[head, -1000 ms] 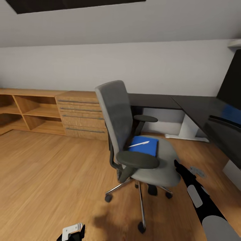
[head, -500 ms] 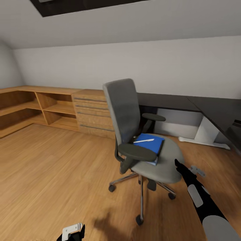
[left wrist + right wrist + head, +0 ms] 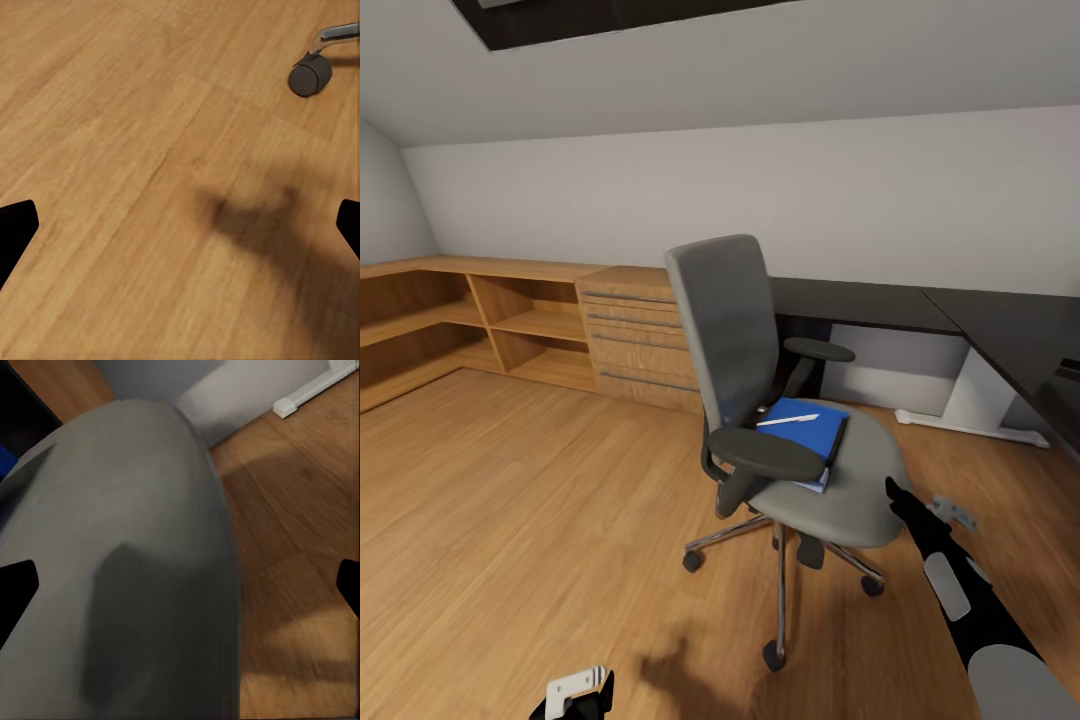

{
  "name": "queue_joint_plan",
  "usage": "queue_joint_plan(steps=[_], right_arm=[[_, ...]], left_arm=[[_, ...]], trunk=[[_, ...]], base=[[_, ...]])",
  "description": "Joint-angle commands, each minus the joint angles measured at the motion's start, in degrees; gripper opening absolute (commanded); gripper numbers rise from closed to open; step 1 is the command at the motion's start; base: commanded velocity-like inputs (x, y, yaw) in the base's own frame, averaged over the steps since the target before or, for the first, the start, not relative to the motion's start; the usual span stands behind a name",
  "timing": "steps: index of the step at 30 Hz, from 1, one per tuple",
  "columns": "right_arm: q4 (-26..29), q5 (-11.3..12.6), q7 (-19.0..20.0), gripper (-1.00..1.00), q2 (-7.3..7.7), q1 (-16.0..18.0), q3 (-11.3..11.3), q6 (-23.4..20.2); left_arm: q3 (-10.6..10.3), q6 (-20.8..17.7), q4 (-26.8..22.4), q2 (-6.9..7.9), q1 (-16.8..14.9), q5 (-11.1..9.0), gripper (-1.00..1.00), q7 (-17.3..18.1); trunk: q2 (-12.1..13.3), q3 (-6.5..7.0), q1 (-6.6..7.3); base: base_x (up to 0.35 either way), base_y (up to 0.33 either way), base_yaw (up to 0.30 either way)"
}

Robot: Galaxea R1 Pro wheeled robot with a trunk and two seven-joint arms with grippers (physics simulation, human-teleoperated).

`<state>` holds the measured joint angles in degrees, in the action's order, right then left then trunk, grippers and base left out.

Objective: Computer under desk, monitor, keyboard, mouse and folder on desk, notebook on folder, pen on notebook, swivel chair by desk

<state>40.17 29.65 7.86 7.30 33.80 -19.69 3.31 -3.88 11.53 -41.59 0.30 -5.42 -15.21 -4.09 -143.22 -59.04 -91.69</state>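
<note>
1. Folder is on the swivel chair seat, pen lying on top, so nothing's been moved to the desk yet.
2. Right gripper is near the seat edge, fingers spread, empty.
3. Left gripper is spread too, over bare floor.
4. Chair sits apart from the desk.

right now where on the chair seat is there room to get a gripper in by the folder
Bare grey seat lies in front of the folder, toward the right gripper. The near armrest crowds one side; the pen lies on top.
</note>
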Motion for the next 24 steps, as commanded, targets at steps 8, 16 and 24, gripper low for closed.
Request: queue_joint_plan(steps=[8, 16, 24], right_arm=[[-0.25, 0.65, 0.26, 1.0, 0.0, 0.05, -7.01, -0.11], [-0.03, 0.67, 0.51, 1.0, -0.35, 0.04, -7.97, -0.05], [0.21, 0.67, 0.59, 1.0, -1.33, 0.05, -7.92, 0.02]], left_arm=[[-0.34, 0.25, 0.01, 0.03, -0.03, -0.28, 1.0, -0.39], [-0.37, 0.19, 0.01, 0.01, -0.03, -0.34, 1.0, -0.37], [-0.42, 0.18, 0.01, -0.04, -0.03, -0.32, 1.0, -0.15]], trunk=[[-0.02, -0.05, 0.01], [-0.02, -0.05, 0.01], [-0.02, -0.05, 0.01]], base=[[0.0, -0.01, 0.0], [0.026, -0.001, 0.0], [0.259, 0.0, 0.0]])
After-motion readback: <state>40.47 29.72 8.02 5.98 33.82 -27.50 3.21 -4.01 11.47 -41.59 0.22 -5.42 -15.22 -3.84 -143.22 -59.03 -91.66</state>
